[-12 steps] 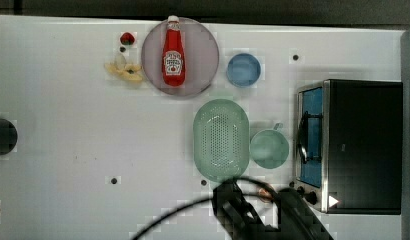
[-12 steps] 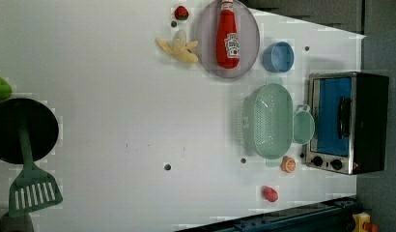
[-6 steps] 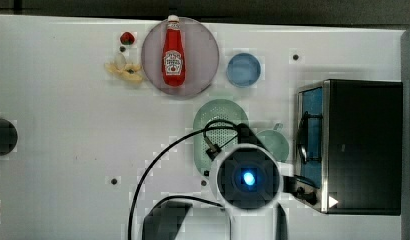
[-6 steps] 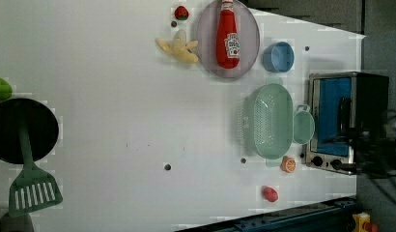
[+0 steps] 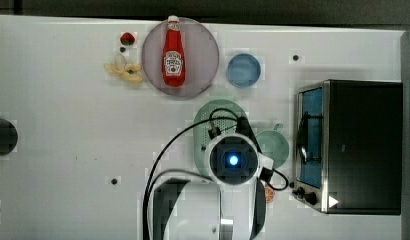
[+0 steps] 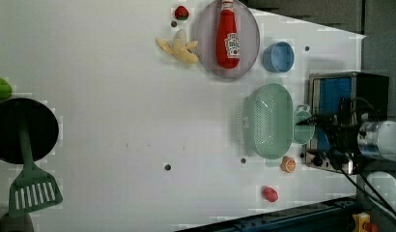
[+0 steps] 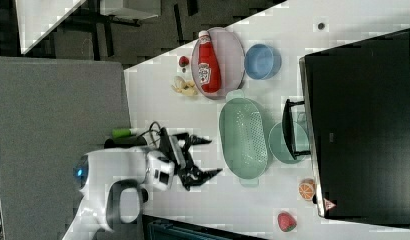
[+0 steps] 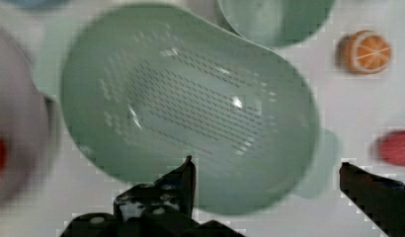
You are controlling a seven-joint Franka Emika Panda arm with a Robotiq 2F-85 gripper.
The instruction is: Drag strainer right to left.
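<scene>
- A large pale mint-green oval plastic strainer (image 6: 269, 121), dotted with small holes, sits on a white bench (image 6: 114, 121). In the left view it lies toward the left view's right side, just beside a smaller round green cup (image 6: 302, 128) that stands between it and a black toaster oven (image 6: 348, 113).
- The black two-fingered end effector (image 7: 203, 157) hangs in the air with its fingers spread wide and nothing between them.
- In the right view the end effector is on the right view's left of the strainer, near it and apart from it, with both fingertips aimed toward it.
- The strainer's long axis runs up and down in the top view and in the left view. The two spread fingers line up roughly along that same axis.
- In the wrist view the strainer (image 8: 190, 103) lies ahead of the fingertips, and one finger (image 8: 183, 180) overlaps its near rim.
- My judgement: the end effector needs to come down onto or against the rim before any drag can start.
- In the top view the robot's wrist (image 5: 233, 160) covers much of the strainer (image 5: 208, 117), so only part of its rim and holes shows there.
- The end effector hangs well above the bench.
- A small orange slice (image 6: 288, 165) lies near one rim tab; whether they touch is unclear.
</scene>
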